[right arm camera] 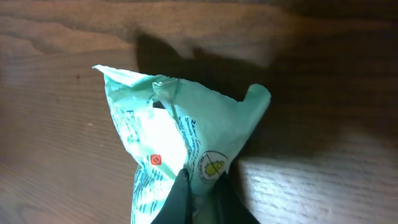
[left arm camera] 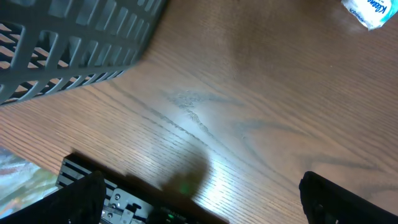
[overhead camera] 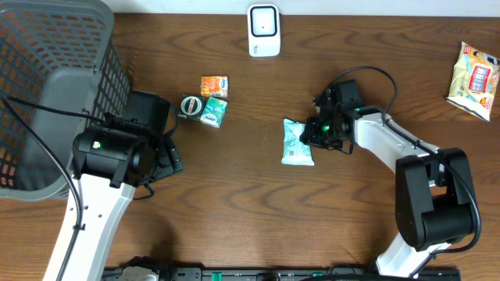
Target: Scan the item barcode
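I am working at a broad brown wood-grain table (overhead camera: 234, 211), where a large grey plastic lattice basket (overhead camera: 47, 70) is standing at the left end, beside my left arm. A yellow-and-white printed snack bag (overhead camera: 474, 70) is lying well apart at the right edge. A white box-shaped scanner (overhead camera: 264, 30) is sitting at the middle of the far edge. The item in hand, a mint-green crinkled plastic packet (overhead camera: 297, 143), is lying on the wood near the table's centre, below and a little to the right of the scanner. Three smaller goods are clustering between the basket and the packet: an orange foil sachet (overhead camera: 214, 86), a teal sachet (overhead camera: 213, 112) and a dark round tin (overhead camera: 191, 104).

My right claw (right arm camera: 202, 196) is pinching together on one edge of the green packet, the film bunching up around the fingertips (right arm camera: 181, 198). My left claw (left arm camera: 202, 196) is hanging with its jaws spread wide over bare wood by the basket, holding nothing.

I judge that I am in the pick-up step, with the grip just made and the packet not yet lifted. The next move is calling for opening the claw and gripping the packet again on the table, ahead of a turn of the packet so its barcode is facing the scanner's window. I cannot tell from here which face is carrying the barcode.
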